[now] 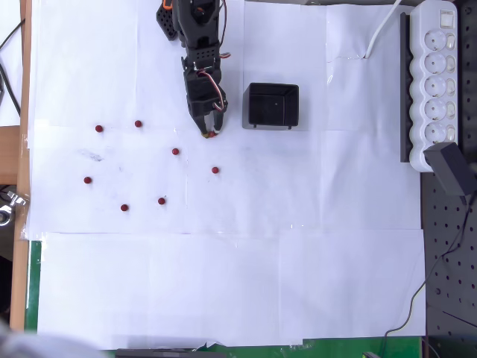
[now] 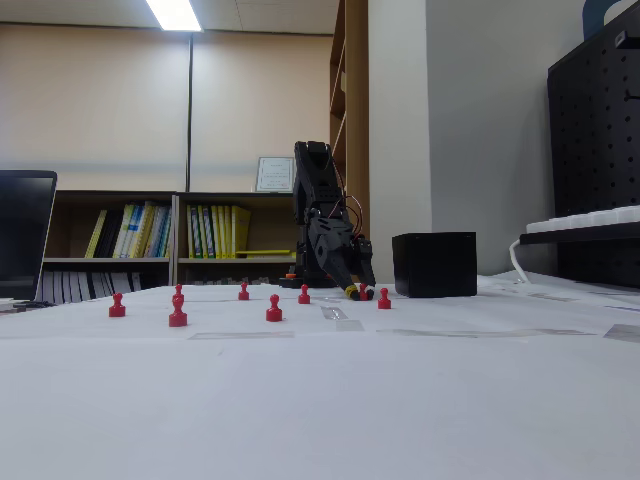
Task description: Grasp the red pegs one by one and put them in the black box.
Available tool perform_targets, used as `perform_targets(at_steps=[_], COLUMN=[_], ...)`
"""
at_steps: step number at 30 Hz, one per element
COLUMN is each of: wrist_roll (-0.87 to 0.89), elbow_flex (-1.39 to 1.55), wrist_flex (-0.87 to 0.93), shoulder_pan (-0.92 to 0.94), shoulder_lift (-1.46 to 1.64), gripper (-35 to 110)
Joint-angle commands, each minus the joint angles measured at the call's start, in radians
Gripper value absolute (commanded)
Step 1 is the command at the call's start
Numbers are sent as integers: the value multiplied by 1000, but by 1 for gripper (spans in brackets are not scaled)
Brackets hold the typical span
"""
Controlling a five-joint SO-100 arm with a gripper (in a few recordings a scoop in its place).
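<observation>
Several small red pegs stand loose on the white paper left of and below the arm in the overhead view, among them one peg and another; the fixed view shows them as a row, e.g.. My black gripper is down at the table, its fingers closed narrowly around one red peg that is at table level. The black box stands just right of the gripper, and no peg shows inside it.
A white power strip on a black rail lies along the right edge, with a white cable and a black perforated board below it. A laptop stands at the left. The paper's lower half is bare.
</observation>
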Motion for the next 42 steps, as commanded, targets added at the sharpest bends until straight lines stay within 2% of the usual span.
perform_targets(at_steps=[1,3,5,6,8,10,14,19,22,26,32,42], wrist_roll=[-37,-74,-135,-272,-417,-535,-756,-884,-936,-982,-991,-977], elbow_flex=[15,26,91,379,623,808,1169,1497,1552,1536,1410,1336], wrist_flex=[3,15,149,692,1032,1281,1637,1927,1982,1967,1782,1678], shoulder_pan=[14,21,23,8,-40,-107,-221,-350,-408,-448,-457,-558], shoulder_lift=[-14,-58,-140,-242,-264,-278,-268,-258,-244,-192,-51,135], gripper=[0,0,0,0,0,0,0,0,0,0,0,3])
